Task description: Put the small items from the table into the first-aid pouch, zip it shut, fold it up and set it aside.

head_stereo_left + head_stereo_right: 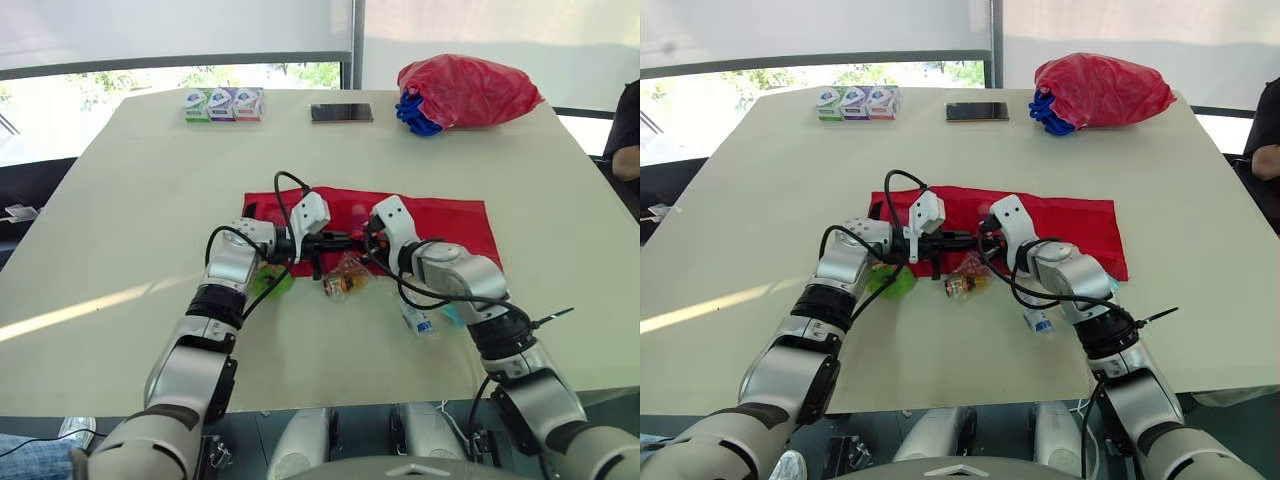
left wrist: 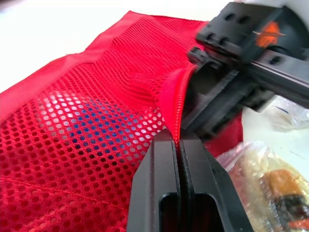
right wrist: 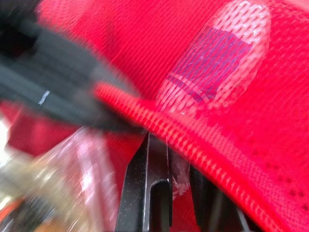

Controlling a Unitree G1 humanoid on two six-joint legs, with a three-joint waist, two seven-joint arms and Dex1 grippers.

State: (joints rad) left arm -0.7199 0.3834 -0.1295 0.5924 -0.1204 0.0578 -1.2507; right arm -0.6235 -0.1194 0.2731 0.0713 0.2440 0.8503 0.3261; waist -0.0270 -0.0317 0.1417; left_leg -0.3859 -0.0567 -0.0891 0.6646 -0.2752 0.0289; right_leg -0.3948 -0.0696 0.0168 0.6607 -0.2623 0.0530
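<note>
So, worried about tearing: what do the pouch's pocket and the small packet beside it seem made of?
The pouch's pocket looks like matte red mesh fabric: rows of round holes, contents showing through. The small packet looks like clear glossy plastic film: crinkled, shiny, its contents visible.

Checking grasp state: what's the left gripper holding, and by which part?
The left gripper is shut on the first-aid pouch, pinching the hemmed edge of its mesh pocket.

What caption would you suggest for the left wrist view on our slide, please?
Left tool pinches the mesh edge of the pouch, a wrapped item beside.
</note>
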